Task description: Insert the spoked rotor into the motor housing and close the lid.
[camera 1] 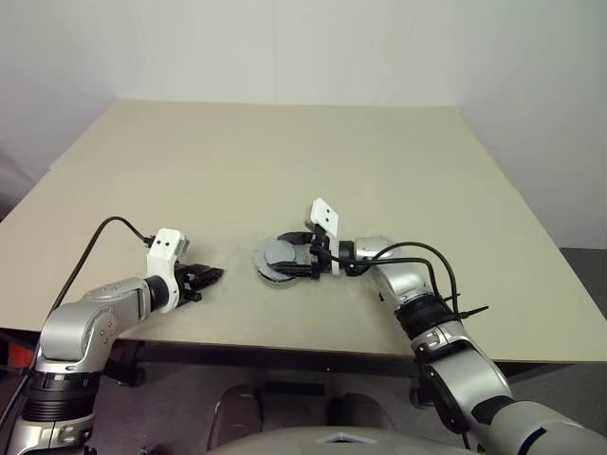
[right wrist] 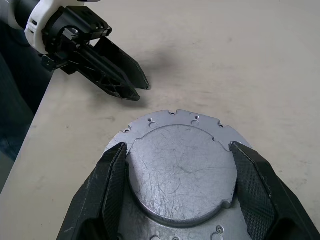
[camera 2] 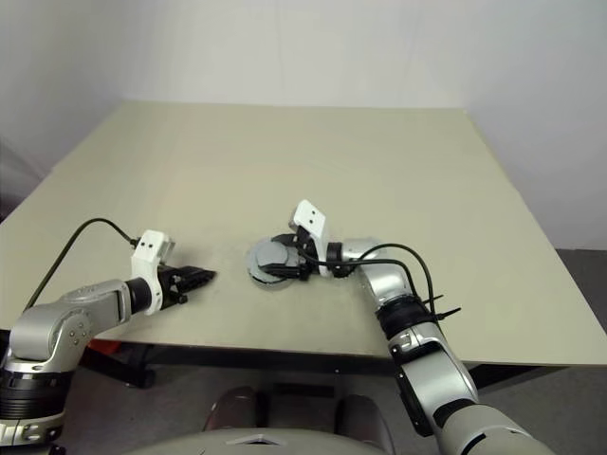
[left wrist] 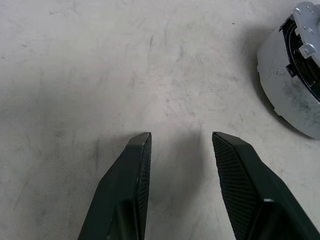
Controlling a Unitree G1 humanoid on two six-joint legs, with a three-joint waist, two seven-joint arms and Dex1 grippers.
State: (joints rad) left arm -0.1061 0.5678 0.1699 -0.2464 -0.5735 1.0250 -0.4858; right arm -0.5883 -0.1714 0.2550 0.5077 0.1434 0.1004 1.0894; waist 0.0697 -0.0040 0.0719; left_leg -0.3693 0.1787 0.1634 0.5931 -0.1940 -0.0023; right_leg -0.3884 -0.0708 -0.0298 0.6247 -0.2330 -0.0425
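Table: a beige matte tabletop (camera 1: 285,161), faintly scuffed, backed by a white wall.

Lid: a flat grey metal disc (right wrist: 182,172) with a scratched raised round centre and small notches and holes along its outer flange. It lies face up at the middle of the table near the front edge.

Housing: under the disc a round pale grey body with a dark rim (left wrist: 292,80) shows at the side in the left wrist view. Whether the disc is fully seated on it I cannot tell. Windings and rotor are hidden.

Right gripper: the two black fingers (right wrist: 182,187) stand wide, one on each side of the disc's raised centre, with the ribbed inner pads against or just beside its edge. Contact looks likely on both sides, and I read it as a grip on the lid. The arm reaches in from the robot's right with the gripper pointing toward the robot's left.

Left gripper: the black fingers (left wrist: 181,145) are partly spread with bare tabletop between the tips and nothing held. It hovers low over the table, near the front edge, apart from the disc on the robot's left side, tips aimed toward the disc.

Cables: a black cable loops over each wrist.
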